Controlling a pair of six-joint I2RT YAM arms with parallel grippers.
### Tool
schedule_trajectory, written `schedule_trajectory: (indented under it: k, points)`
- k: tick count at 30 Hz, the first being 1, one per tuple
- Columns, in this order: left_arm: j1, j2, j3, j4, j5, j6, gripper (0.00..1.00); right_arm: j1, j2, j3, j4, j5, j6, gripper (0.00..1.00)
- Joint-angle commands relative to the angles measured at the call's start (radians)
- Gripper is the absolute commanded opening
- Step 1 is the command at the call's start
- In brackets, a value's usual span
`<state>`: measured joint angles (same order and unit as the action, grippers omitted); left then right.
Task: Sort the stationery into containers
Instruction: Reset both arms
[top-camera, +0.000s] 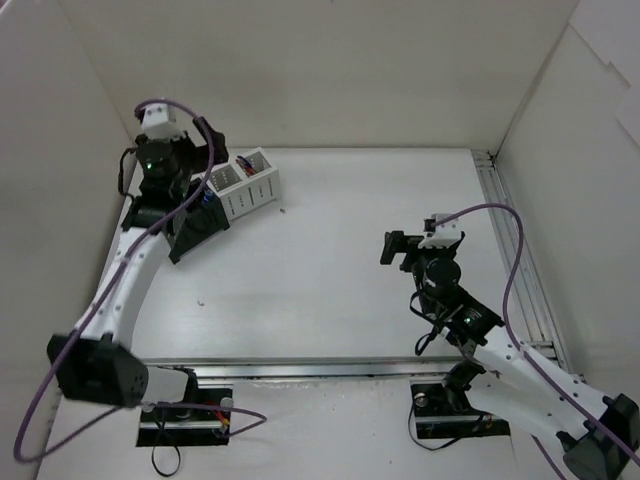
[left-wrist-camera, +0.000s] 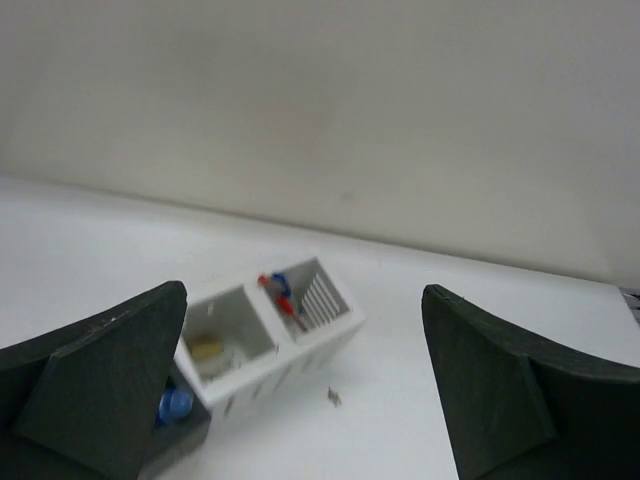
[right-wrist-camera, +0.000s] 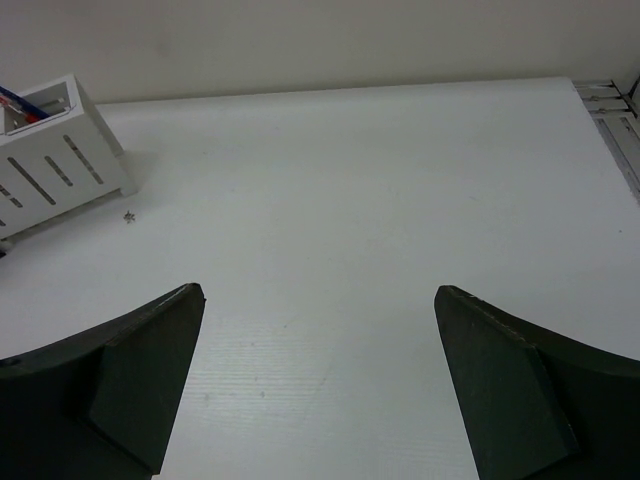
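The white container (top-camera: 247, 186) stands at the back left of the table. In the left wrist view it (left-wrist-camera: 290, 365) holds red and blue pens (left-wrist-camera: 280, 295) in one compartment and a yellowish item (left-wrist-camera: 207, 347) in the one beside it. The black container (left-wrist-camera: 185, 440) touches its left side and has a blue-capped item (left-wrist-camera: 175, 405) inside. My left gripper (left-wrist-camera: 305, 292) hangs open above and just short of both containers, holding nothing. My right gripper (right-wrist-camera: 320, 291) is open over bare table at mid-right (top-camera: 410, 240), far from the white container (right-wrist-camera: 60, 165).
A tiny dark speck (left-wrist-camera: 333, 397) lies on the table just in front of the white container. White walls close in the left, back and right. A metal rail (top-camera: 515, 250) runs along the right edge.
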<state>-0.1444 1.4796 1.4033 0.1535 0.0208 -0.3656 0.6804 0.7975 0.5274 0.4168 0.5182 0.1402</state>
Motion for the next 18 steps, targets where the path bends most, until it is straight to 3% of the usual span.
schedule_trajectory:
  k: [1, 3, 9, 13, 14, 18]
  points:
    - [-0.007, -0.238, -0.127, -0.280, -0.122, -0.125, 1.00, -0.005, -0.053, 0.013, -0.094, 0.063, 0.084, 0.98]
    - [-0.007, -0.385, -0.258, -0.410, -0.146, -0.186, 1.00, -0.002, -0.075, 0.016, -0.147, 0.120, 0.114, 0.98]
    - [-0.053, -0.785, -0.596, -0.573, -0.171, -0.328, 1.00, -0.002, -0.127, 0.056, -0.320, 0.226, 0.197, 0.98]
    - [-0.053, -0.950, -0.607, -0.784, -0.307, -0.378, 1.00, -0.004, -0.162, 0.036, -0.332, 0.264, 0.233, 0.98]
    - [-0.073, -1.005, -0.613, -0.843, -0.347, -0.450, 1.00, -0.004, -0.168, 0.034, -0.334, 0.258, 0.233, 0.98]
    - [-0.083, -1.116, -0.659, -0.806, -0.386, -0.455, 1.00, -0.002, -0.204, 0.033, -0.352, 0.249, 0.256, 0.98]
